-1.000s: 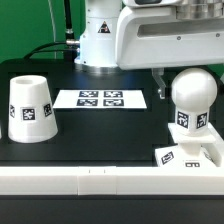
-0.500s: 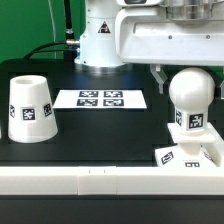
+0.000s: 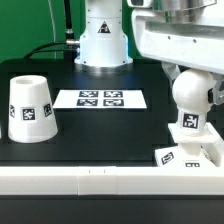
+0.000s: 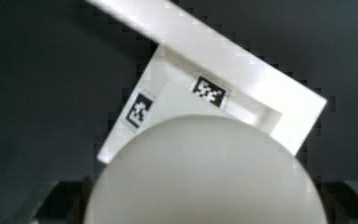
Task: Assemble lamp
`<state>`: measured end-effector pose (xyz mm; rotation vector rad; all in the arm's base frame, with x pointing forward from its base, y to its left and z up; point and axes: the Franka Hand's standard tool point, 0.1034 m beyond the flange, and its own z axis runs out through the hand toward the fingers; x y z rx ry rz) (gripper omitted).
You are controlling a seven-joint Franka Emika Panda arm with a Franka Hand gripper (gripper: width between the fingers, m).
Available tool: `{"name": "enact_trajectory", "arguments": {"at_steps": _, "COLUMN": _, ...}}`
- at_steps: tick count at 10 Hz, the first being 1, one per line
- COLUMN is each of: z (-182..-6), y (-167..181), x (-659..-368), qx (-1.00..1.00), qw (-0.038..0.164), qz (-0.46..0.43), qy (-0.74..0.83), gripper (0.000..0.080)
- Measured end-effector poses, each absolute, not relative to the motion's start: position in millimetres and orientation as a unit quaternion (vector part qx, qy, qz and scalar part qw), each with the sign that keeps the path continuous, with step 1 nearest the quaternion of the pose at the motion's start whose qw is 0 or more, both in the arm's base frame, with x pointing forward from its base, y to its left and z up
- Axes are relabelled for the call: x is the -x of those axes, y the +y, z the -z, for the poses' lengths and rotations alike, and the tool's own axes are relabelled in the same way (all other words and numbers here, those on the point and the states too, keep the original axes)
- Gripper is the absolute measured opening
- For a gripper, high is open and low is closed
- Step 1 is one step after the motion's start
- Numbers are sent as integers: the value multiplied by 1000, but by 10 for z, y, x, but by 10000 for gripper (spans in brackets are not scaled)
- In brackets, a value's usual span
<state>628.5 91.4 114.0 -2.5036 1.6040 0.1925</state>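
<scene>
Bulb (image 3: 192, 92), clasped at its round head by the end effector (image 4: 190, 208), stood slightly tilted on the base (image 3: 188, 156) at the exterior view's lower right.

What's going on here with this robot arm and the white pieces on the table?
The arm is putting a lamp together. Its gripper is down over the bulb, with a finger on either side of the round head, and seems clamped on it. The bulb stands slightly tilted, its neck on the square base at the exterior view's right. The shade sits apart at the exterior view's left, untouched, and the marker board lies between them.
</scene>
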Motion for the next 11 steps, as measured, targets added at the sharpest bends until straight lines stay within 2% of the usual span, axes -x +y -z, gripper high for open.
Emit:
{"name": "enact_trajectory", "arguments": {"at_steps": 3, "z": -1145, "y": 941, "x": -6291, "qx": 783, "qw": 84, "qz": -81, "qy": 611, "gripper": 580}}
{"name": "enact_trajectory", "arguments": {"at_steps": 6, "z": -1144, "y": 952, "x": -6290, "qx": 798, "qw": 82, "qz": -85, "qy": 591, "gripper": 584}}
{"name": "enact_trajectory", "arguments": {"at_steps": 7, "z": -1146, "y": 956, "x": -6283, "qx": 806, "qw": 82, "qz": -85, "qy": 581, "gripper": 685}}
{"name": "enact_trajectory", "arguments": {"at_steps": 11, "z": -1148, "y": 963, "x": -6265, "qx": 890, "qw": 91, "qz": -76, "qy": 440, "gripper": 699}}
